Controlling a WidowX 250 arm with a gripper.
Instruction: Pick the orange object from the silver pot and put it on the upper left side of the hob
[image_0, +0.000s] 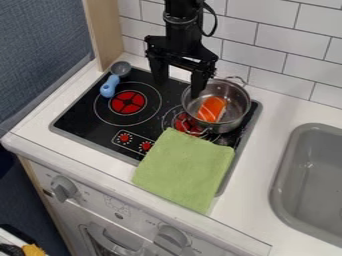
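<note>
My gripper (178, 90) hangs open at the back of the hob, its two fingers wide apart with nothing between them. The right finger stands by the left rim of the silver pot (236, 110), and the left one is over the black glass. Inside the pot lies the orange object (212, 109), which has pale stripes. The pot rests on the right part of the hob (83, 115). On the hob's upper left side lies a utensil with a blue handle (109, 86) and a grey round head.
A green cloth (184, 167) covers the hob's front right part and overhangs onto the counter. The grey sink (314, 175) is at the right. A wooden panel (105, 32) stands at the back left, and a tiled wall (287, 45) runs behind.
</note>
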